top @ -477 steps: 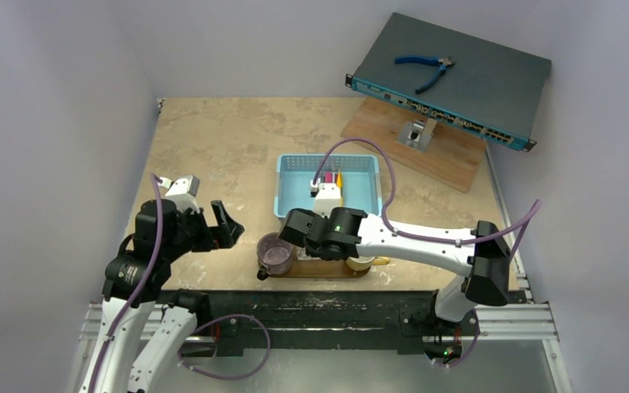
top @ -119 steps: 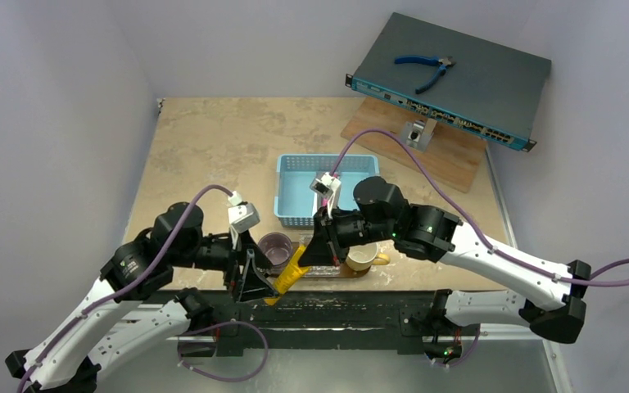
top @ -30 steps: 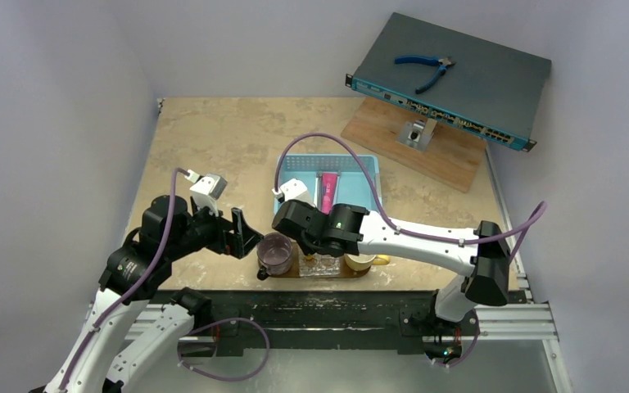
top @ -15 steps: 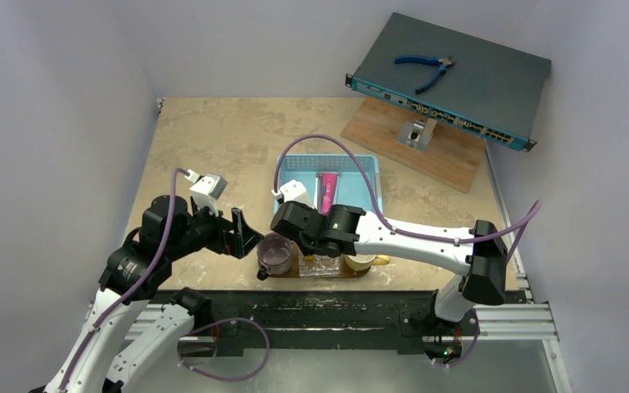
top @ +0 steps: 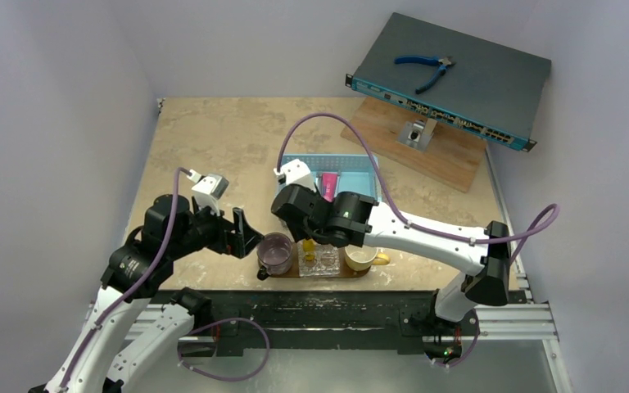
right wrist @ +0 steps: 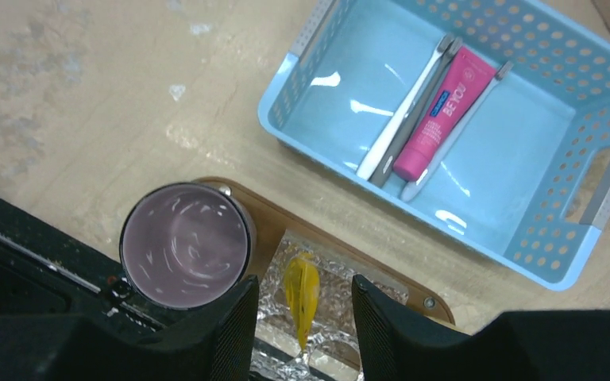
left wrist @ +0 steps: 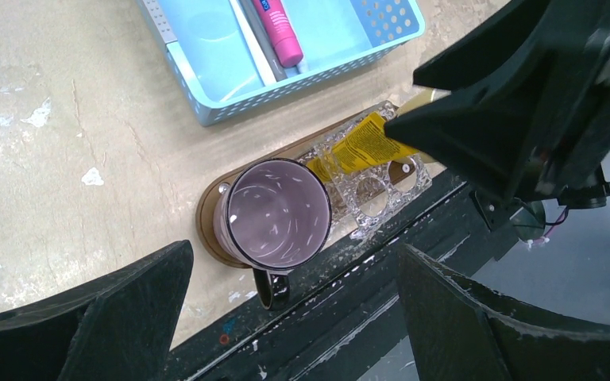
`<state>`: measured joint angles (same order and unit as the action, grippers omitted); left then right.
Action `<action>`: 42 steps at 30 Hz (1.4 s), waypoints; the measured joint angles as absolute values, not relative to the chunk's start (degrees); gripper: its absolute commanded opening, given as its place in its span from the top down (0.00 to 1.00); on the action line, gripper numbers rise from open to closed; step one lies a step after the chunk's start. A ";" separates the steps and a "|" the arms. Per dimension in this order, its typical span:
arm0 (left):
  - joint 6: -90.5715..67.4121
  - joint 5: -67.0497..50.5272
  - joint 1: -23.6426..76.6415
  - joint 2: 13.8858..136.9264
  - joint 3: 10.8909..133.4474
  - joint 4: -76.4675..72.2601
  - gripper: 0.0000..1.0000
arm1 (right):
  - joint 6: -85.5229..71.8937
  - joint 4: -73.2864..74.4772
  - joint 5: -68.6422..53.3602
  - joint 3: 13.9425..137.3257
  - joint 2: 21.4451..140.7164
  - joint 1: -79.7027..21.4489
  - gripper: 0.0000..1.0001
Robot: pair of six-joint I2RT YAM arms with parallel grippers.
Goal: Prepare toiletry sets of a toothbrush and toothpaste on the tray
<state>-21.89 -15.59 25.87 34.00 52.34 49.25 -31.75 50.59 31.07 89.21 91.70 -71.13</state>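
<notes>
Risen, right gripper (right wrist: 299,282) hovers spread-jawed directly above the yellow tube (right wrist: 301,298).

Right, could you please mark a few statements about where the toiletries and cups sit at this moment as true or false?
1. The yellow tube stands in the clear holder on the tray. True.
2. The pink tube lies on the tray. False: it lies in the blue basket.
3. The purple cup is empty. True.
4. The left end effector is clamped on the purple cup. False: it is open and holds nothing.
5. The pale brushes lie in the basket beside the pink tube. True.
</notes>
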 measured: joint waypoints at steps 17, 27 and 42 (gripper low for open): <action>-21.89 -14.98 25.87 34.00 51.72 49.32 0.03 | -26.94 47.27 30.20 93.21 94.80 -55.20 0.50; -21.89 -14.39 25.87 34.00 51.72 49.32 0.03 | -25.87 42.59 24.93 93.21 104.27 -47.81 0.53; -21.87 -13.26 25.87 34.11 51.72 49.32 0.03 | -29.54 37.45 19.77 93.17 112.60 -41.65 0.56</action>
<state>-21.87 -13.26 25.87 34.11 51.72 49.32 -29.54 37.45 19.77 93.17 112.60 -41.65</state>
